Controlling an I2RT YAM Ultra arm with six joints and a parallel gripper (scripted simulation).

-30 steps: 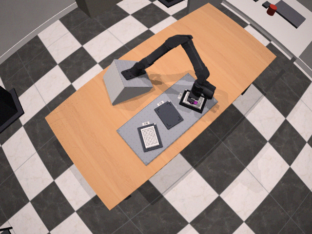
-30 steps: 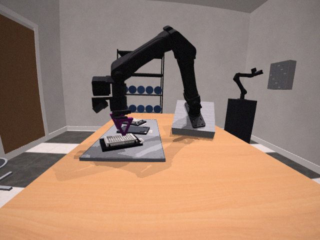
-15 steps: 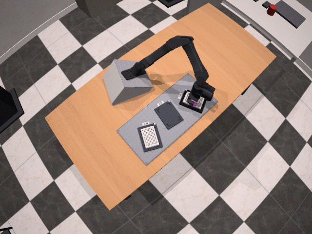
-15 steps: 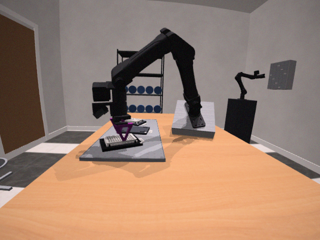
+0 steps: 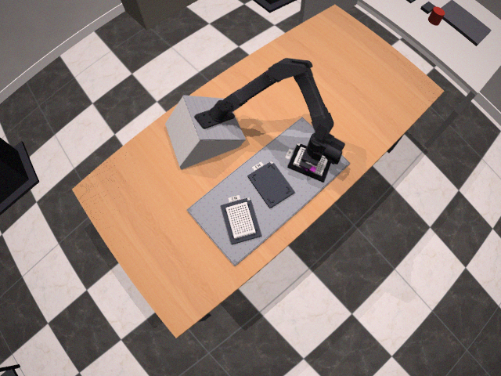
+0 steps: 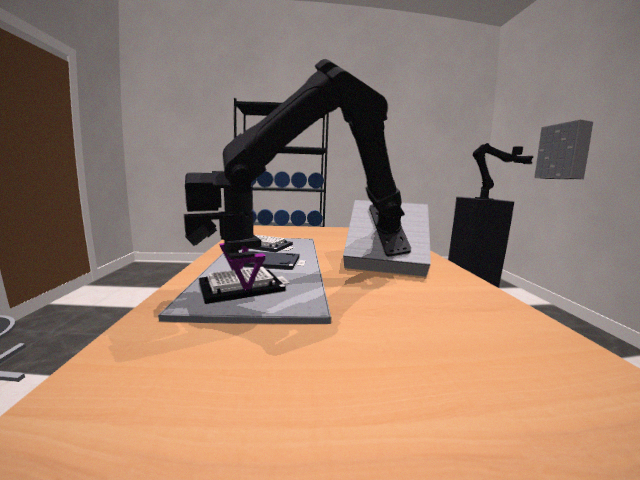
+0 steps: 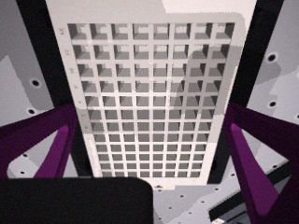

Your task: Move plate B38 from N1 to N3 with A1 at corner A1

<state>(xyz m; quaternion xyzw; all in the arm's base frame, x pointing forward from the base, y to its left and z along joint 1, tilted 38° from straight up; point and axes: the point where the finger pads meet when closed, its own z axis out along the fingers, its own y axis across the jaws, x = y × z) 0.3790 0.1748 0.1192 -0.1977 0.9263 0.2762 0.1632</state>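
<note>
Over nest N1 (image 5: pixel 294 166), you had the gripper (image 6: pixel 242 273) spread wide, its purple fingers straddling plate B38's (image 7: pixel 145 98) long sides, apparently to clamp across the width. B38 sat flat in its dark nest; white, rigid-looking, a grid of square wells. N3 (image 5: pixel 270 184) lay bare, matte dark.

My arm (image 5: pixel 282 77) is black and my hand (image 6: pixel 241 273) has purple fingers. The plate (image 7: pixel 149 100) under it is white with a grey grid of wells, on a black nest (image 5: pixel 297 170). The deck (image 5: pixel 210 214) is grey with dark dots, the tabletop (image 5: pixel 364 73) orange wood-grain, the floor (image 5: pixel 364 283) black-and-white checks.
</note>
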